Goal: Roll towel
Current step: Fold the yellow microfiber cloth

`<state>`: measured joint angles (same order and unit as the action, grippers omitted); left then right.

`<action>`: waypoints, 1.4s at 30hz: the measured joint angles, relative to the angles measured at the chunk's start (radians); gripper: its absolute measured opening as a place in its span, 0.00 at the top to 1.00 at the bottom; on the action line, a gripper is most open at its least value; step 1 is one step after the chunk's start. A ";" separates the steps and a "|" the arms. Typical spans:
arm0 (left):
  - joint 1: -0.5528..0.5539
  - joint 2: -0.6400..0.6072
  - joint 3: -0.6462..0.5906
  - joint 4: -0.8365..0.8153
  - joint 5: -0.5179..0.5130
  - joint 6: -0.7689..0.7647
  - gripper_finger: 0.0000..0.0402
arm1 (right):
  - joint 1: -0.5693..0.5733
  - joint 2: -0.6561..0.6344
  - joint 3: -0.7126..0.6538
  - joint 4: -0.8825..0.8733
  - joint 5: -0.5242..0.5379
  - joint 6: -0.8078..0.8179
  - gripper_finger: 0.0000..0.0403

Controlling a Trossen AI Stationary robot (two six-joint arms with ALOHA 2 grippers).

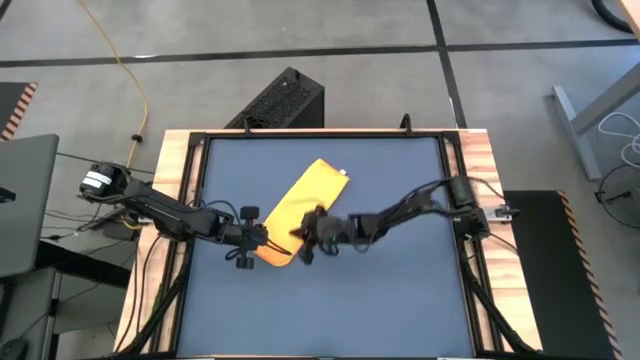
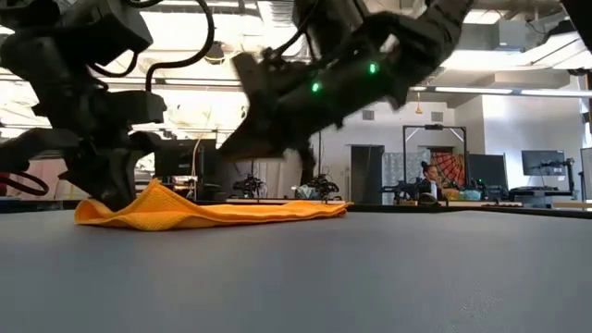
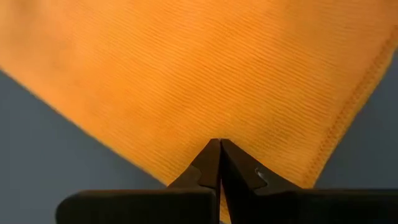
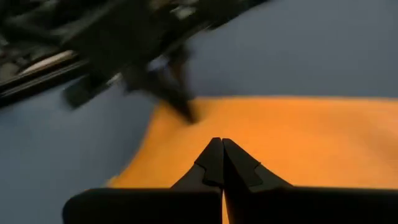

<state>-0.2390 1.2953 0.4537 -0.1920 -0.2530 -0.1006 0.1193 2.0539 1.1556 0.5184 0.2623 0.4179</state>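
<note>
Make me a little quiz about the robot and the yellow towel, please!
1. True or false: the towel lies flat and long on the table, not yet rolled up.
2. Which end of the towel are both hands at? A) the end with the white tag B) the other end C) the middle
3. Fill in: the fingers of the left hand and the right hand are pressed ____.

Key: 1 true. 2 B: in the high view both hands meet at the near end, far from the tag. 3 shut: the wrist views show each pair of fingers closed together over the cloth.
</note>
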 joint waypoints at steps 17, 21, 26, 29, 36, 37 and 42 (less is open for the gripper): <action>-0.084 0.000 -0.005 0.219 0.376 -0.080 1.00 | 0.067 0.064 0.172 -0.507 -0.211 -0.036 0.96; -0.149 0.000 -0.005 0.429 0.411 -0.052 1.00 | 0.090 0.021 0.168 -0.532 -0.270 -0.095 0.96; -0.188 -0.006 -0.005 0.559 0.406 -0.016 1.00 | 0.139 -0.070 0.170 -0.518 -0.266 -0.184 0.94; -0.194 -0.007 -0.005 0.547 0.380 0.016 1.00 | 0.174 -0.111 0.170 -0.522 -0.261 -0.231 0.93; -0.198 -0.006 -0.005 0.573 0.322 0.052 1.00 | 0.268 -0.136 0.170 -0.536 -0.147 -0.218 0.94; -0.204 -0.006 -0.005 0.582 0.328 0.052 1.00 | 0.283 -0.136 0.170 -0.549 -0.117 -0.205 0.94; -0.264 -0.006 -0.005 0.584 0.322 0.052 1.00 | 0.362 -0.136 0.170 -0.590 0.047 -0.150 0.93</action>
<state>-0.5033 1.2888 0.4484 0.3920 0.0695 -0.0483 0.4808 1.9182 1.3254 -0.0712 0.3093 0.2681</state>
